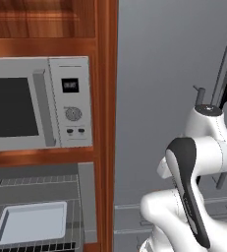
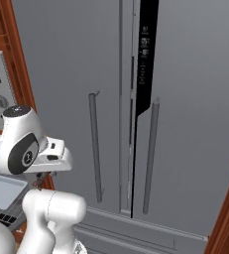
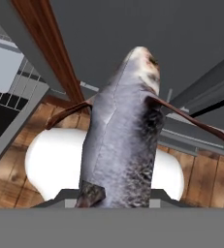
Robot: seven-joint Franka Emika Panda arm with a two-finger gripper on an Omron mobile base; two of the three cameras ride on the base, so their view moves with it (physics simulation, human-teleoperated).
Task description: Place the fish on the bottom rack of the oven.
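Observation:
The fish is grey with thin reddish-brown fins, and it stands up large in the hand view. My gripper is shut on its lower end, and the fingertips are hidden behind its body. In the right base view the hand hangs by the wooden post with a bit of the fish under it. To the left is the oven, a grey cavity framed in red-brown wood. A wire rack in it carries a pale tray. I cannot tell which rack this is; nothing shows below it.
A silver microwave sits above the oven. A red-brown wooden post divides the oven from a grey refrigerator with two long vertical handles. A wooden floor lies under the hand.

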